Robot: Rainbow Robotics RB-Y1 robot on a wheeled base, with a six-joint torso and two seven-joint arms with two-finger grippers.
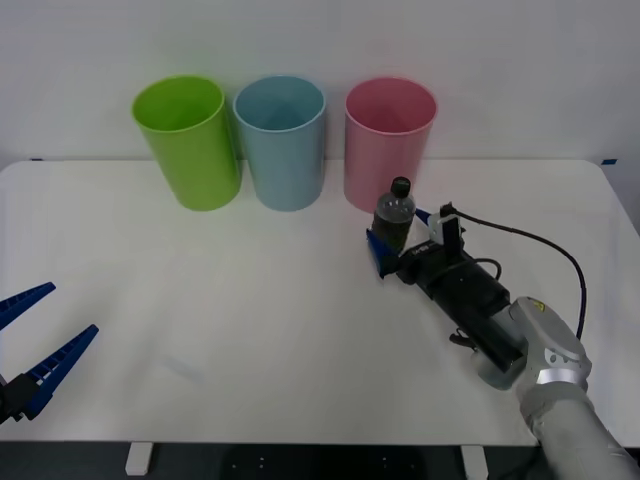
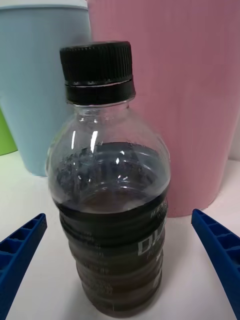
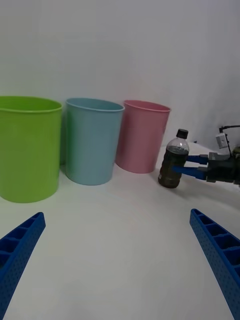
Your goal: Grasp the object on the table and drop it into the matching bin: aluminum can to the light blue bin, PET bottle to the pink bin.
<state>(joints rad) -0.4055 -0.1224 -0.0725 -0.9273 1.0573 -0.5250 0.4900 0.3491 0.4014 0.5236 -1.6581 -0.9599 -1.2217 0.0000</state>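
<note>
Front view first: the right pincer (image 1: 392,245) is stretched out low over the white surface (image 1: 250,300), its blue fingers spread to either side of the PET bottle (image 1: 394,215). The bottle stands upright between them, and just beyond it sits the pink bin (image 1: 388,140), with the light blue bin (image 1: 283,140) next along and a lime green bin (image 1: 188,140) past that. My read: the low, level approach puts the fingers at the bottle's dark lower body, its sturdiest part to squeeze. The left pincer (image 1: 35,345) waits wide open and empty at the near left edge, well apart from the action.

Right wrist view: the bottle (image 2: 112,200) fills the space straight ahead of the pincer (image 2: 120,265), centred between its two fingers (image 2: 20,250). White surface shows on both sides, so the fingers are open and not touching, nothing gripped yet. Pink bin (image 2: 190,100) right behind the bottle, light blue bin (image 2: 40,90) beside it.

Left wrist view: ahead of the idle left pincer (image 3: 117,260), far across the surface, the right pincer (image 3: 192,165) brackets the bottle (image 3: 172,162). All three bins line up behind. Judging by this, closing is the step in hand, then a short lift over the pink rim.
</note>
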